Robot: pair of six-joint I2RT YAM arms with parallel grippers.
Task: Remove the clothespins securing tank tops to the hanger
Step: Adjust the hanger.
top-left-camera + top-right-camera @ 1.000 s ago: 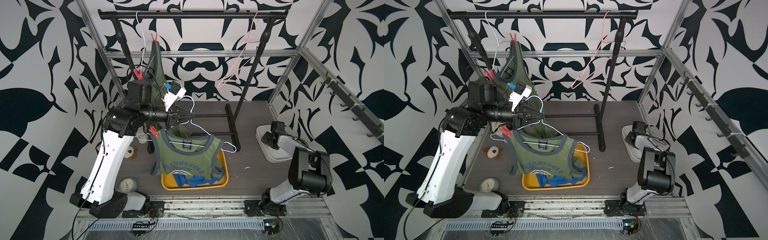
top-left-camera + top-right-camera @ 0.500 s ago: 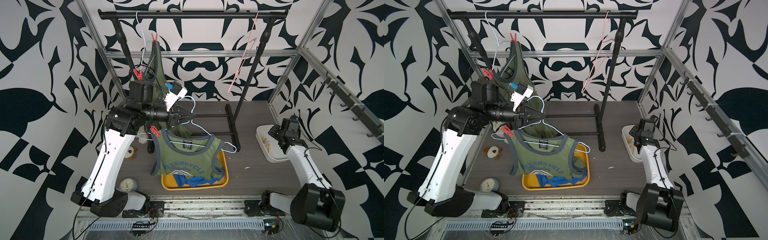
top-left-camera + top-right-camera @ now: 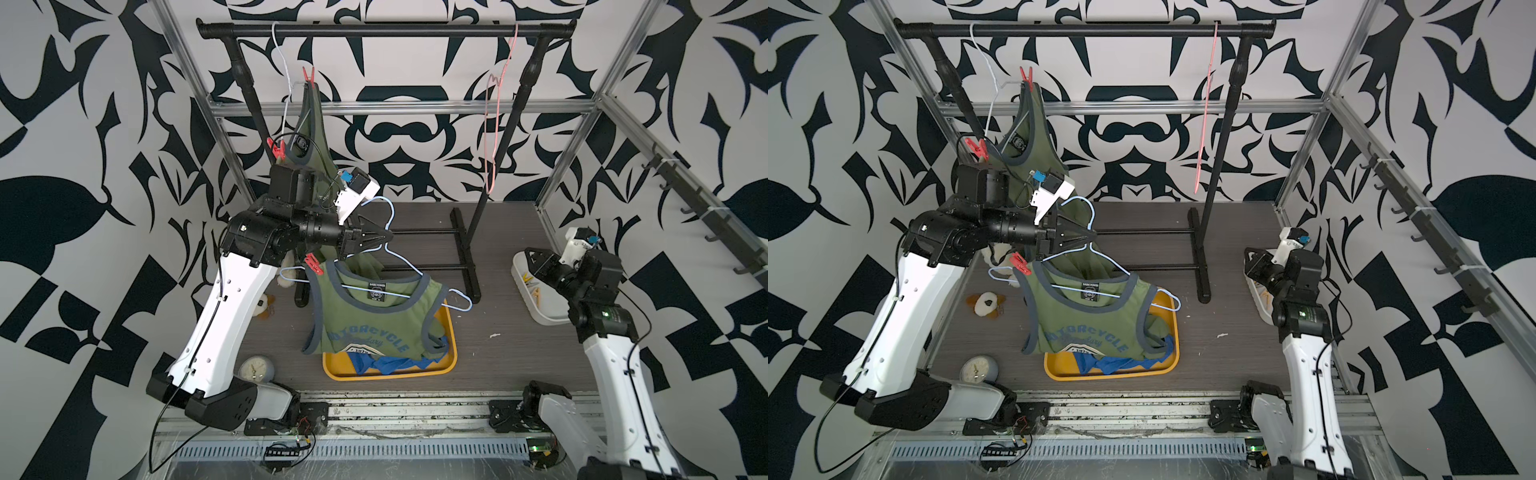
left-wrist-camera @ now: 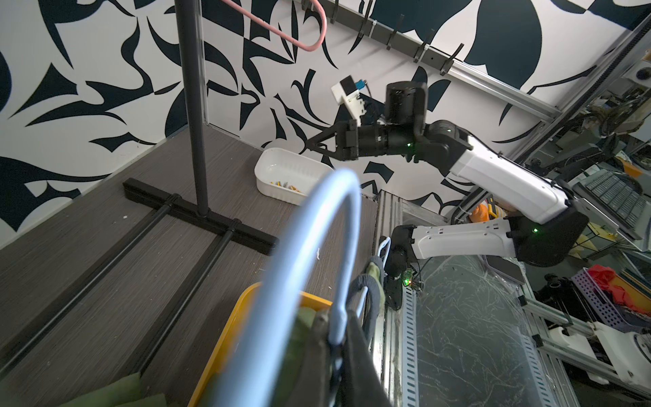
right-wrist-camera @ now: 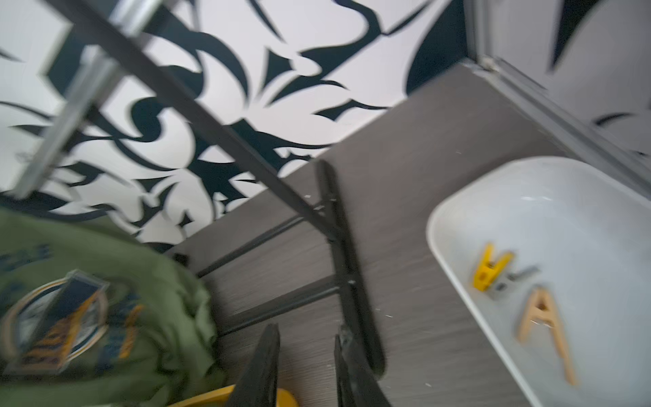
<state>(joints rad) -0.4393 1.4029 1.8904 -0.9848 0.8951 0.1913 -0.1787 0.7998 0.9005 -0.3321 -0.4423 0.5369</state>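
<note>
My left gripper (image 3: 384, 240) is shut on the neck of a light blue hanger (image 4: 317, 229), held above the yellow tray. An olive tank top (image 3: 374, 320) hangs from it. A red clothespin (image 3: 312, 264) pins its left shoulder, and the hanger's right end is bare. A second olive tank top (image 3: 311, 124) hangs on a white hanger from the rail with two red clothespins (image 3: 308, 75) (image 3: 277, 149). A blue tank top (image 3: 390, 363) lies in the tray. My right gripper (image 3: 534, 259) hovers open and empty beside the white bin (image 3: 540, 316), which holds yellow clothespins (image 5: 489, 269) and a grey one.
A black clothes rack (image 3: 478, 232) stands mid-table with an empty pink hanger (image 3: 496, 116) on its rail. The yellow tray (image 3: 332, 371) sits at the front centre. A small clock (image 3: 255, 368) and a plush toy (image 3: 264, 305) lie near the left arm's base. Hooks line the right wall.
My right arm has risen from the white bin and drawn back, its jaws narrowing with nothing in them. The pink hanger swings on the rail. The left arm holds still.
</note>
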